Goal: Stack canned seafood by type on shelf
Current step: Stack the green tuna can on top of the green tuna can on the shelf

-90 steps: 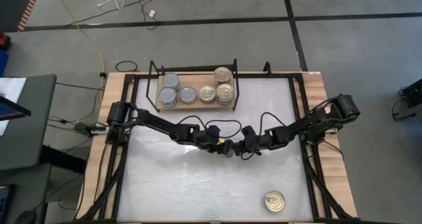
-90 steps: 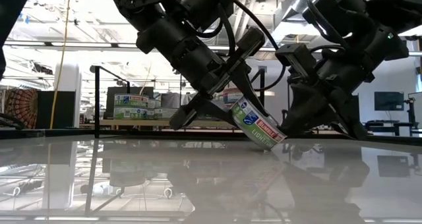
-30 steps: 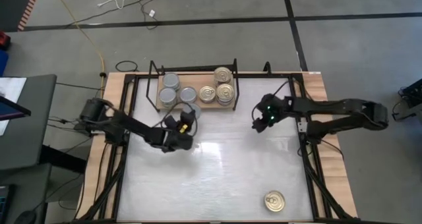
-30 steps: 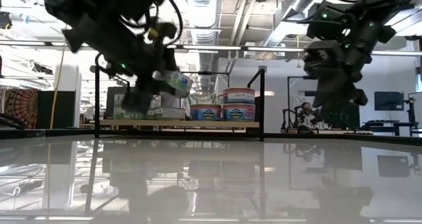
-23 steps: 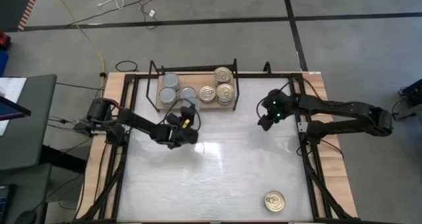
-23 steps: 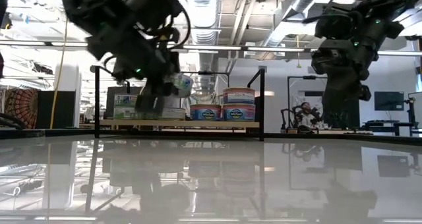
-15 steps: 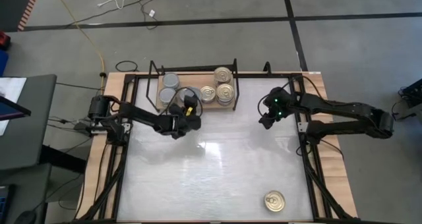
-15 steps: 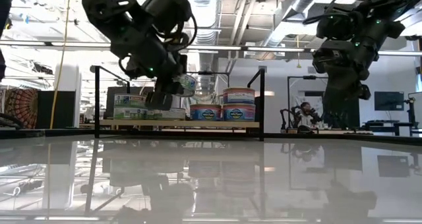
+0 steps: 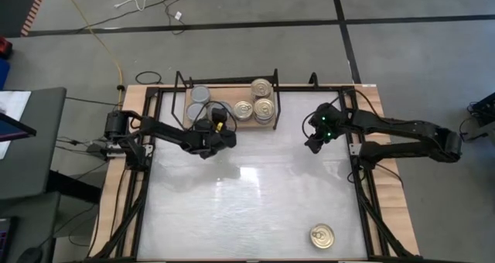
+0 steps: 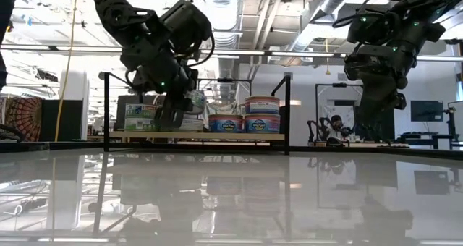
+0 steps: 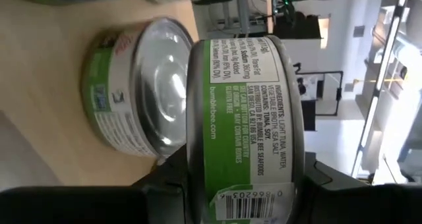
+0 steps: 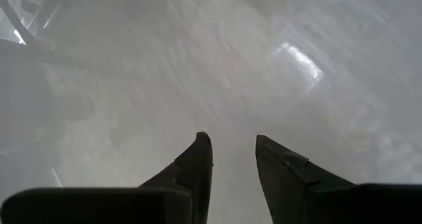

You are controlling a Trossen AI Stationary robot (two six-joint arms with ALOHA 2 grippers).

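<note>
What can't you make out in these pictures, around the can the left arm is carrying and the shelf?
- High view: the left gripper covers its held can and part of the shelf; cans beneath are hidden.
- Left wrist view: whether the held can touches the grey-topped can on the shelf is unclear.
- Low view: shelf labels are too small to read.
- The lone gold-topped can shows its top only.
</note>
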